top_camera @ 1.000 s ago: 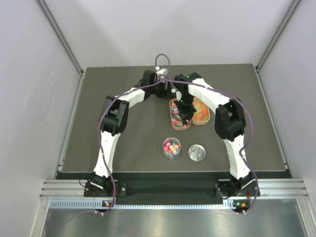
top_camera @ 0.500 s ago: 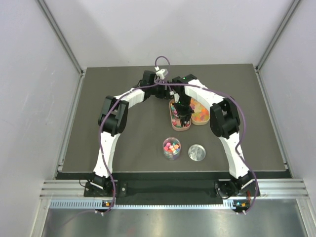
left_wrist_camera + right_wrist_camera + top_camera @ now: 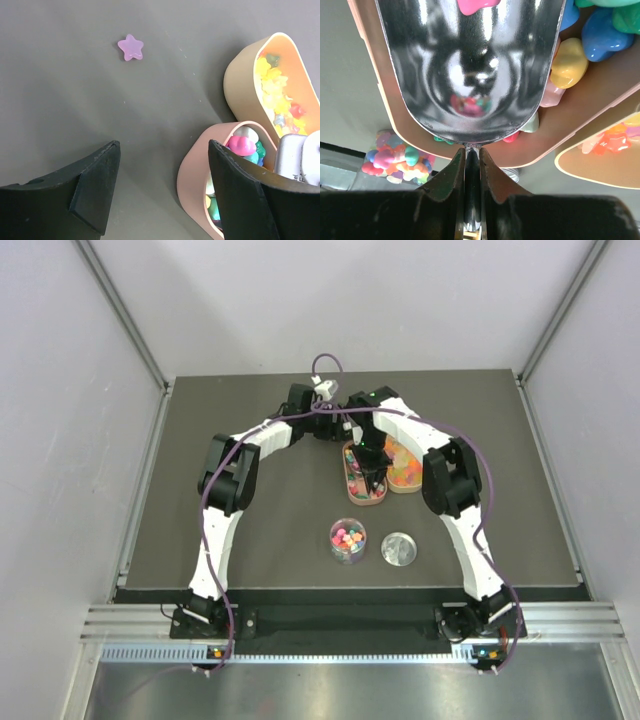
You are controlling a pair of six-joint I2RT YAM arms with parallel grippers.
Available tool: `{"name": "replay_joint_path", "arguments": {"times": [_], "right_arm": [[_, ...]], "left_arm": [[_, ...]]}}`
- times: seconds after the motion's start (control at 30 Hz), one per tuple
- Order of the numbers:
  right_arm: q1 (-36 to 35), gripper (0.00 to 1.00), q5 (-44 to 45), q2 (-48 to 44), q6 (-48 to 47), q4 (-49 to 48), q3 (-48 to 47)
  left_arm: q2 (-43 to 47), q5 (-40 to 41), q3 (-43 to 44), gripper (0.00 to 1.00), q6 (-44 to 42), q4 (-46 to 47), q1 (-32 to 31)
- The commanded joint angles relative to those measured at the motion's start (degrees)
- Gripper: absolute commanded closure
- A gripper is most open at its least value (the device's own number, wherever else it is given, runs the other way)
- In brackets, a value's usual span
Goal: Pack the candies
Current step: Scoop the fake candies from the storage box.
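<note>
dark table [image 3: 250,510], left wrist alone shows stray pink star [image 3: 131,48], left pincer [image 3: 164,152] agape, empty, right pincer [image 3: 471,159] clamping scoop [image 3: 470,65] handle

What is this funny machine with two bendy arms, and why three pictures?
It is a robot: two arms bolted to a dark table. One camera looks down from above; one sits on each wrist, showing its own fingers. The right gripper pinches a shiny metal scoop, dipped into a pink tray of colourful candies, with a beige tray beside it. The left gripper is open and empty, near a loose purple star candy. Nearer the robot stand a clear jar of candies and a round lid.
</note>
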State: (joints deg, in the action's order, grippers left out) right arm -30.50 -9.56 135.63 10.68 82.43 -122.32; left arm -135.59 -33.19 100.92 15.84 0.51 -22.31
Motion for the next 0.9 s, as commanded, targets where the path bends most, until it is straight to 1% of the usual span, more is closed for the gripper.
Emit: {"name": "replay_joint_path", "arguments": {"times": [0.0, 0.27, 0.43, 0.6, 0.67, 0.7, 0.73, 0.77, 0.87], "right_arm": [[1.0, 1.00, -1.0, 1.4, -0.3, -3.5, -2.0], [2.0, 1.00, -4.8, 2.8, 0.2, -3.4, 1.7], [2.4, 1.00, -3.9, 1.4, 0.7, -3.4, 4.5], [2.7, 1.00, -2.7, 1.7, 0.7, -4.0, 3.2], [2.8, 1.00, -1.9, 1.6, 1.0, -6.0, 3.7], [2.8, 1.00, -1.8, 1.0, 1.4, -7.0, 4.6], [2.8, 1.00, -1.4, -0.6, 1.8, -10.1, 5.9], [2.8, 1.00, -1.3, -1.8, 2.1, -11.7, 9.7], [2.9, 1.00, -1.5, -5.6, 3.0, -16.6, 16.2]], "left_arm": [[4.6, -4.0, -0.5, 0.25, -1.9, 0.8, -2.4], [6.4, -4.4, -0.6, 0.25, -2.5, -0.2, -2.0], [8.5, -3.6, -0.3, 0.24, -2.6, -0.2, -1.3], [11.4, -2.8, -0.7, 0.23, -2.6, -3.1, 1.1], [13.3, -2.8, -2.0, 0.23, -2.9, -3.8, 2.6], [14.0, -3.0, -2.6, 0.23, -3.1, -4.1, 3.2], [15.4, -3.2, -3.8, 0.23, -3.3, -4.8, 3.8], [16.0, -3.3, -4.4, 0.23, -3.5, -5.3, 5.0], [18.3, -3.6, -6.8, 0.23, -4.1, -6.5, 7.4]]}}
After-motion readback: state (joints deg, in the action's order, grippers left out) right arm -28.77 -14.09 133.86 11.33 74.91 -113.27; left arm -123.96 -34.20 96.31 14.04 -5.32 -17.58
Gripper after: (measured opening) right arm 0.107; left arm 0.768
